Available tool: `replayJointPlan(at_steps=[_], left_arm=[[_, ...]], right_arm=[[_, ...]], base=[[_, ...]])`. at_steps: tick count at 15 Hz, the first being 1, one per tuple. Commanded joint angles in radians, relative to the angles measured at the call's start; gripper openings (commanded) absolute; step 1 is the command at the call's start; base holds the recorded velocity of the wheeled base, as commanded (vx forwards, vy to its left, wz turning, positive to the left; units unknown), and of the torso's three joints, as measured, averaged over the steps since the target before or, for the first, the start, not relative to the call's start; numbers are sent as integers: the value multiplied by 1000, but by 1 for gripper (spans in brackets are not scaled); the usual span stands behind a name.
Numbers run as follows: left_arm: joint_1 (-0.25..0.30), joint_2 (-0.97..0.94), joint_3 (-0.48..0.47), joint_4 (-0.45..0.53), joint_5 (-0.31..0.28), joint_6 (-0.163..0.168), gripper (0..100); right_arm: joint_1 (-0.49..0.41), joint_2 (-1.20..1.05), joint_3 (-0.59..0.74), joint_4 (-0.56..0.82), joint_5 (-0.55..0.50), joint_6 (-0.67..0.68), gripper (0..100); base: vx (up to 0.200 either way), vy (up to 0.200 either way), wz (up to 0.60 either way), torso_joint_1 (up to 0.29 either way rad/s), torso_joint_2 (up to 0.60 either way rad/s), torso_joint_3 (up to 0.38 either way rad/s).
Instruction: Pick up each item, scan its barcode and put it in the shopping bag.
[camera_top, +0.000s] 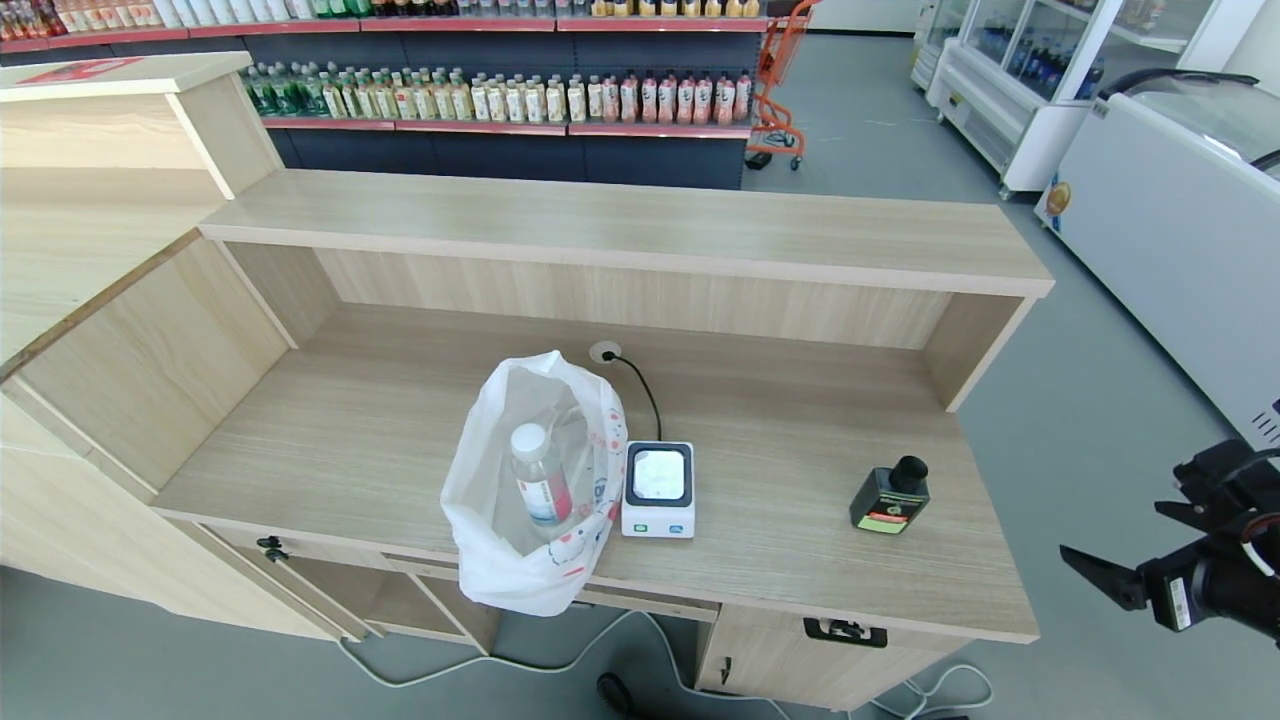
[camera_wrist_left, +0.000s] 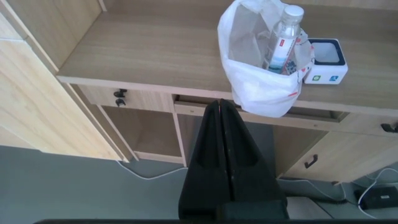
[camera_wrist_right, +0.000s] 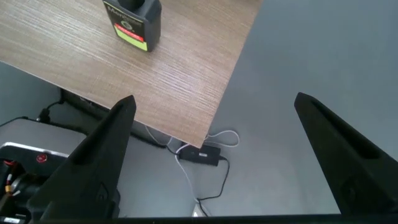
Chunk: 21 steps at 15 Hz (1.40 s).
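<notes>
Your right gripper (camera_wrist_right: 212, 99), spread wide and empty, hangs off the counter's (camera_top: 760, 420) right end; the standing black-capped bottle (camera_top: 890, 495) lies to its left, nearer this arm.

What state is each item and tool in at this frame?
shopping bag: open, on the counter, holding a bottle
clear bottle: capped, standing inside the bag
scanner: on the counter beside the bag, cable attached
dark bottle: capped, on the counter, not yet bagged
left tool: shut, empty
right tool: open, empty
</notes>
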Motion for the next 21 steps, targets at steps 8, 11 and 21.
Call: replayJointPlan(at_steps=[8,11,21], left_arm=[[0,1,-1,0,0,0,0],[0,1,-1,0,0,0,0],[0,1,-1,0,0,0,0]], right_arm=[[125,282,-142,-21,-5,-101,100],[154,392,-173,-133,-5,-104,100],[283,670,-387,-260,0,-106,100]], base=[[0,0,0,0,0,0],[0,0,0,0,0,0],[0,0,0,0,0,0]])
